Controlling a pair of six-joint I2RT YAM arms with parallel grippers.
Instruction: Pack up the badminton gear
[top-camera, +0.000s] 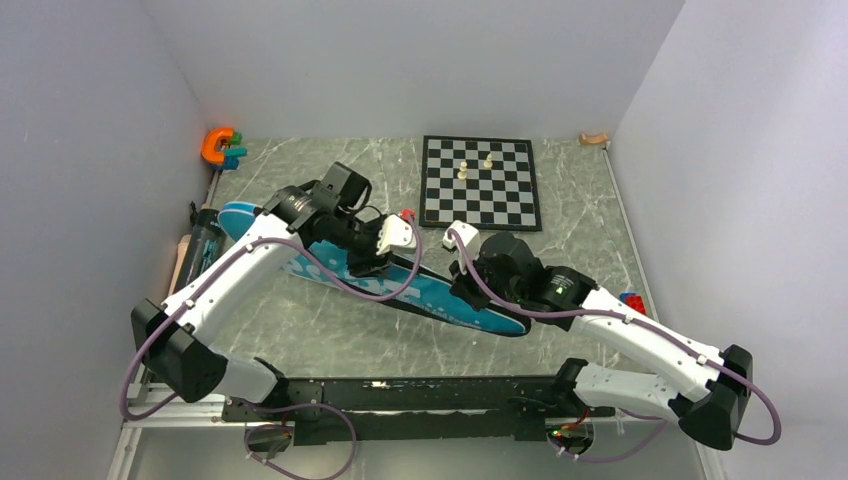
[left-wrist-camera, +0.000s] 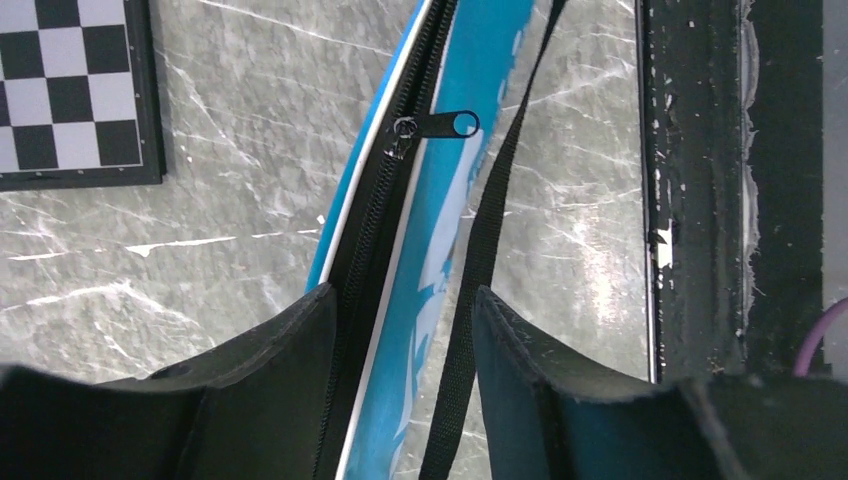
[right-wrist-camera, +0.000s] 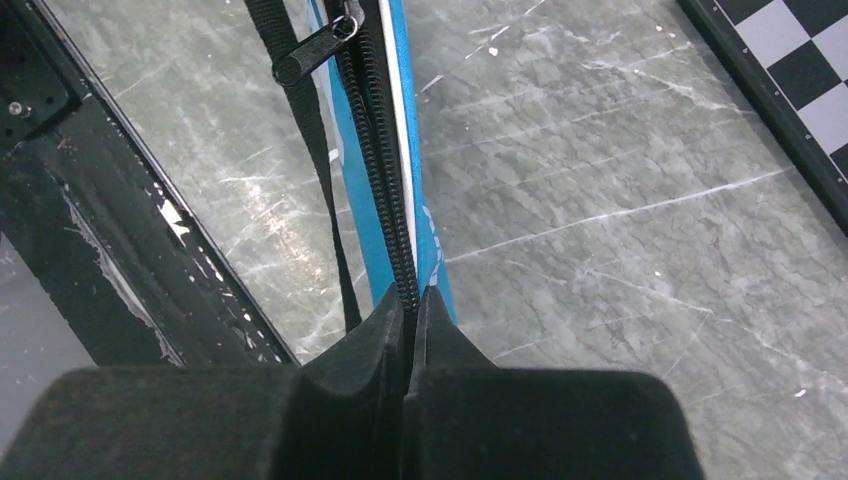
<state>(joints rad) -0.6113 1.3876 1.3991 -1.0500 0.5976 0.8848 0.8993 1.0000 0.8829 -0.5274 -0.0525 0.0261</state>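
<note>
A: What takes up the most room?

B: The table (top-camera: 330, 340), a flat slab with a grey-green marble pattern and pale veins. A black metal rail (top-camera: 420, 392) runs along its near edge.

A: And the racket bag?

B: The racket bag (top-camera: 440, 295) stands on its long edge on the table, slanting from far left to near right, in front of the chessboard (top-camera: 480, 182). It is long, slim and rounded at the ends. Its cloth is smooth bright blue with white piping and white lettering.

A: What do the grippers do?

B: The left gripper (left-wrist-camera: 405, 300) stands with its thick, matte black fingers apart. It straddles the bag's zippered edge and clamps nothing. The right gripper (right-wrist-camera: 412, 300) is pinched closed on that same edge nearer the right end, and the seam disappears between its fingers.

A: Which finer parts show?

B: A flat woven black strap (left-wrist-camera: 482, 250) runs along the blue face. The zipper (right-wrist-camera: 385, 180) is a ribbed black coil, and it looks open from the slider down to the right fingers. Its pull tab (left-wrist-camera: 430, 124) is a flat black tongue with a round eye at the tip, and it lies sideways on the cloth.

A: Anything else?

B: A glossy orange C-shaped clamp (top-camera: 216, 145) sits at the far left corner. Two small pale chess pieces (top-camera: 462, 172) stand upright on the board.
</note>
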